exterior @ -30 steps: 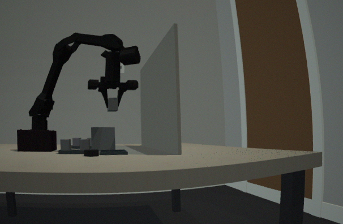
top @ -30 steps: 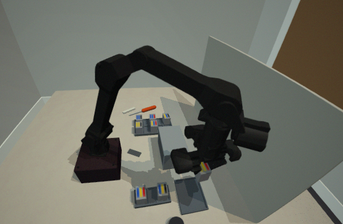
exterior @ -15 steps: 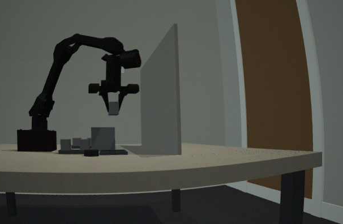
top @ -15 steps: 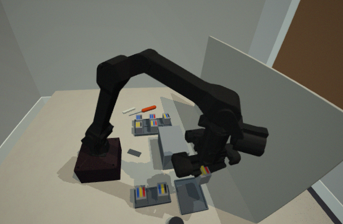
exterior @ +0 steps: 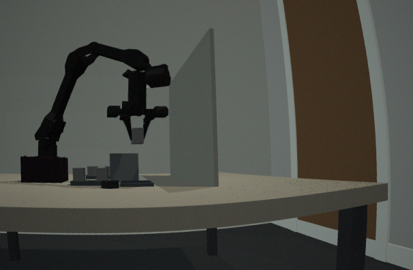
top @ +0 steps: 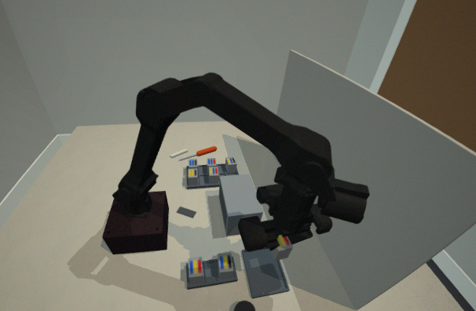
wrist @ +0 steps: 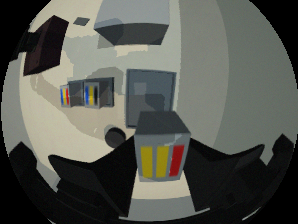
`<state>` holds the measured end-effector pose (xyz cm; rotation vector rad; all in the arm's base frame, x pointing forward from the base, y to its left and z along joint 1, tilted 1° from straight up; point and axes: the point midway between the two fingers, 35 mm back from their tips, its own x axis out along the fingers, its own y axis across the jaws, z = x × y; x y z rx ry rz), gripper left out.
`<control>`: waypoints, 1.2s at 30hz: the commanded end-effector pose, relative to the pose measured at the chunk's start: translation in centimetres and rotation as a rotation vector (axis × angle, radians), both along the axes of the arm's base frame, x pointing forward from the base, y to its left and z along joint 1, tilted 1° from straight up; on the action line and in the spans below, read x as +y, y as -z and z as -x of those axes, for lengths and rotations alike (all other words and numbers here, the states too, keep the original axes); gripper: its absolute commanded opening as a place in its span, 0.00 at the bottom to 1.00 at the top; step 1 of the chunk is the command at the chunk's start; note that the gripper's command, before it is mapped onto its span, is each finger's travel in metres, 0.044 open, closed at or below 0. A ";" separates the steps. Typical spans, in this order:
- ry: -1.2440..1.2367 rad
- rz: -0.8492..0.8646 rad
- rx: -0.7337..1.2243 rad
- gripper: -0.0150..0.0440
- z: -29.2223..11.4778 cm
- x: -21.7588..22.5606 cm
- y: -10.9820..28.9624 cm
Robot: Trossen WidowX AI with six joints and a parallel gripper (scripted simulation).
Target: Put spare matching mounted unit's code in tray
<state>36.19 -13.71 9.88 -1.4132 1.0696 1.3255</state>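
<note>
My gripper [top: 281,240] [exterior: 138,139] [wrist: 157,136] is shut on a small grey spare [top: 285,251] [exterior: 138,133] [wrist: 160,141] whose label has two yellow stripes and one red stripe. It hangs high above the table, over the far right corner of the flat grey tray [top: 265,280] [wrist: 150,92]. The mounted unit [top: 239,200] [exterior: 124,166] [wrist: 133,12], a plain grey box, stands just behind the tray. Its back face is hidden.
A near rack [top: 211,279] left of the tray holds two striped spares. A far rack [top: 203,181] holds several more. A tall grey panel [top: 382,177] [exterior: 195,136] stands close on the right. An orange screwdriver [top: 206,151], a white bar [top: 178,153] and a black disc [top: 242,305] lie about.
</note>
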 end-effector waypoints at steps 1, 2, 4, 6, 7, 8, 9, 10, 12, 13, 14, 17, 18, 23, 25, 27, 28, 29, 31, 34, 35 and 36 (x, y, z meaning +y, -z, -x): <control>-0.005 -0.007 0.008 0.25 0.1 0.1 0.7; -0.005 -0.007 0.008 0.25 0.1 0.1 0.9; -0.005 -0.007 0.008 0.25 0.0 0.1 1.1; -0.005 -0.007 0.008 0.25 0.0 0.1 1.3; -0.005 -0.007 0.008 0.25 0.0 0.1 1.4; -0.005 -0.007 0.008 0.25 0.0 0.1 1.5; -0.005 -0.007 0.008 0.25 0.0 0.1 1.6; -0.005 -0.007 0.008 0.25 0.0 0.1 1.7; -0.005 -0.007 0.008 0.25 -0.1 0.1 1.9; -0.005 -0.007 0.008 0.25 -0.1 0.1 2.0; -0.005 -0.007 0.008 0.25 -0.1 0.1 2.1; -0.005 -0.007 0.008 0.25 -0.1 0.0 2.4; -0.005 -0.007 0.008 0.25 -0.1 0.0 2.5; -0.005 -0.007 0.008 0.25 -0.2 0.0 3.0; -0.005 -0.007 0.008 0.25 -0.2 0.0 3.2; -0.005 -0.007 0.008 0.25 -0.2 0.0 3.4; -0.005 -0.007 0.008 0.25 -0.2 0.0 3.6; -0.005 -0.007 0.008 0.25 -0.2 0.0 3.7; -0.005 -0.007 0.008 0.25 -0.2 0.0 3.9; -0.005 -0.007 0.008 0.25 -0.2 0.0 4.2; -0.005 -0.007 0.008 0.25 -0.2 0.0 4.3; -0.005 -0.007 0.008 0.25 -0.2 0.0 4.4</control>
